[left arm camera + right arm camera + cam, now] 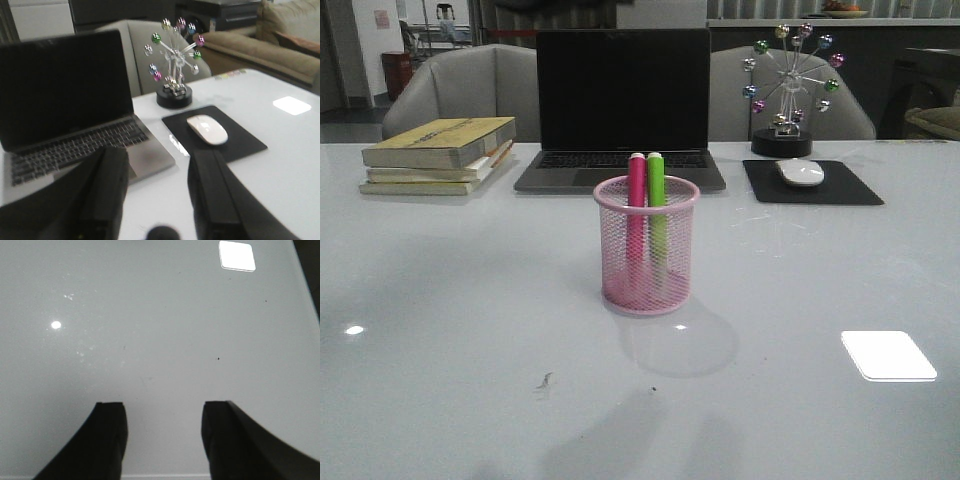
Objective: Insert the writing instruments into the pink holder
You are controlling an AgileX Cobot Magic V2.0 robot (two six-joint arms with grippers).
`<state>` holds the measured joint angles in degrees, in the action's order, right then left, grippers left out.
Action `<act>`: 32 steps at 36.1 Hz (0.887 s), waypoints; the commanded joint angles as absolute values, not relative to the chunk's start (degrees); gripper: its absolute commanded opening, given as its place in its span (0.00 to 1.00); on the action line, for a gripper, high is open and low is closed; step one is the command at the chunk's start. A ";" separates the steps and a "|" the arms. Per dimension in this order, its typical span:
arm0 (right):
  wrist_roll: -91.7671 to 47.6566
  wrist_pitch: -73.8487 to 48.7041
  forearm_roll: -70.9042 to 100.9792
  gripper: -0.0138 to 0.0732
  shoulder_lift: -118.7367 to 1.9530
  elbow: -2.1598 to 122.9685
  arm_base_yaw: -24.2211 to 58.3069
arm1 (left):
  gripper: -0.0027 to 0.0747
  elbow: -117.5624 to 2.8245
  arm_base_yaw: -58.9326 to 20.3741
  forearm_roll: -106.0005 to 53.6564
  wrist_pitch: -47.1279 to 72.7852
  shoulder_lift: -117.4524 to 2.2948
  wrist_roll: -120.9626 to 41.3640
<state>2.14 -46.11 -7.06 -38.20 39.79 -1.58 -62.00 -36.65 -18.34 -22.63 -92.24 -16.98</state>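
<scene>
Left of the holder point(647, 246), the left gripper point(160, 200) hangs partly open and empty over the laptop point(70, 115). The pink wire-mesh cup holds the pink marker point(636, 205) and green marker point(656, 205) upright, touching, caps above the rim. Right gripper point(162, 440) gapes empty over bare glossy table point(160, 315), seemingly well apart. Task looks done.

We count two markers, one pink marker point(636, 190) and one green marker point(656, 185), in one pink holder point(647, 250) at the frame's center. In the upper left we see three stacked books point(438, 155). Along the top sit one laptop point(622, 105), one mouse point(800, 171), one mouse pad point(850, 188) and one ferris-wheel ornament point(788, 85).
</scene>
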 commanded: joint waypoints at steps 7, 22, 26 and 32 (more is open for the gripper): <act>1.99 -38.01 -7.78 0.68 -38.02 41.22 -1.88 | 0.50 -63.91 -23.84 -18.41 -10.99 -70.74 -18.46; 1.99 -37.80 -4.29 0.68 -38.02 41.22 -1.83 | 0.50 -53.01 -3.41 -18.65 7.25 -47.89 -18.46; 1.99 -37.86 -3.72 0.68 -38.02 41.22 -1.83 | 0.50 -45.21 -3.41 -18.65 7.38 -42.23 -18.46; 1.99 -38.15 -3.72 0.68 -38.02 41.22 -1.83 | 0.50 -37.15 -3.41 -18.65 9.46 -36.72 -18.46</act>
